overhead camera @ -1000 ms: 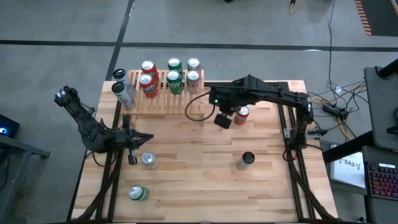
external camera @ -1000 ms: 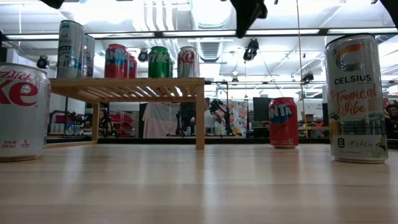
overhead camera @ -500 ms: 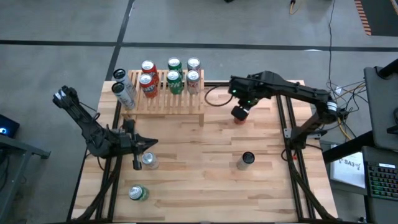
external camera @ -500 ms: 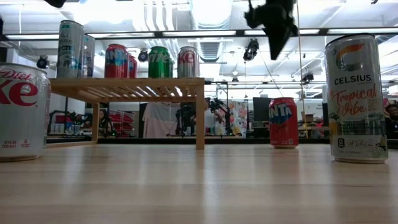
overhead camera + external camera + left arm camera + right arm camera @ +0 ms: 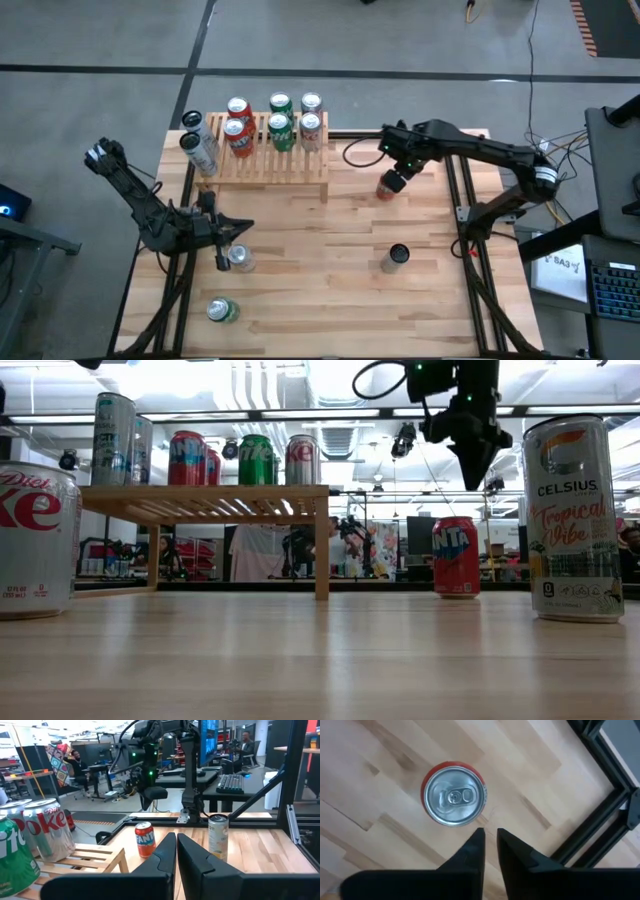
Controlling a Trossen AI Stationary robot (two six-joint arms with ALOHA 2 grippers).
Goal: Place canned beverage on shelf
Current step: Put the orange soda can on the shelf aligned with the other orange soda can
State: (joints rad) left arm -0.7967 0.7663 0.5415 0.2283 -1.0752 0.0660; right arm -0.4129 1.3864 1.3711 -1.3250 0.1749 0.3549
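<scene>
Wooden worktop point(image 5: 320, 250) carries a red can point(image 5: 454, 793) at centre-right, directly beneath the right gripper point(image 5: 489, 841), fingers nearly closed, apparently lining up a grasp. Left gripper point(image 5: 176, 851), fingers closed, waits lower left, clear of the shelf point(image 5: 270, 160).

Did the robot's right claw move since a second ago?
Yes. The right gripper swung away from the light-wood slatted shelf toward the table's right side, and now hangs over the red Fanta can.

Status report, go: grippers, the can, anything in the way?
Right gripper above Fanta can, nearly shut, empty. Left gripper shut, idle. Shelf free only along front edge.
</scene>
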